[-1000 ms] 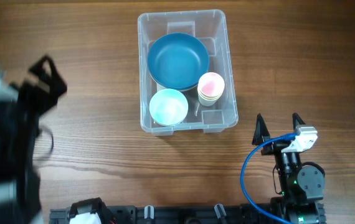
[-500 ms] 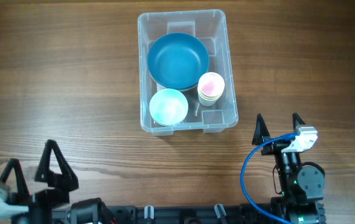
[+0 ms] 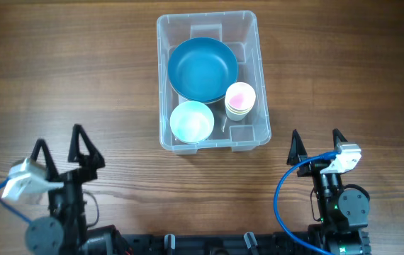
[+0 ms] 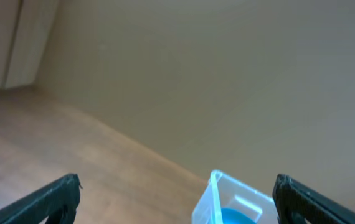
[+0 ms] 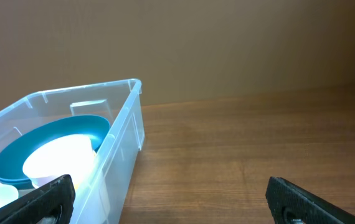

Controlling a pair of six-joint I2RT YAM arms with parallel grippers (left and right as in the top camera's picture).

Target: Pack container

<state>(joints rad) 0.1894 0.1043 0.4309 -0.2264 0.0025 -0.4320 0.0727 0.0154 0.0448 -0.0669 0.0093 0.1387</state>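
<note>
I look down on a brown wooden table [image 3: 81, 71], and the container [image 3: 163, 85] stands on it at top centre. Inside it are a blue bowl [image 3: 202, 69], a pale mint bowl [image 3: 191, 121] and a pink cup [image 3: 240, 95] topping a small stack. The left gripper [image 3: 59, 139] sits at the lower left, well apart from the container, spread wide and empty. The right gripper [image 3: 316, 136] sits just below the container's right corner, also spread and empty. From the left wrist, a beige wall [image 4: 227, 74] fills the background, and one container corner shows between the parted fingers. From the right wrist, the container lies to the left with both bowls visible, and the fingers are wide apart, grasping nothing
</note>
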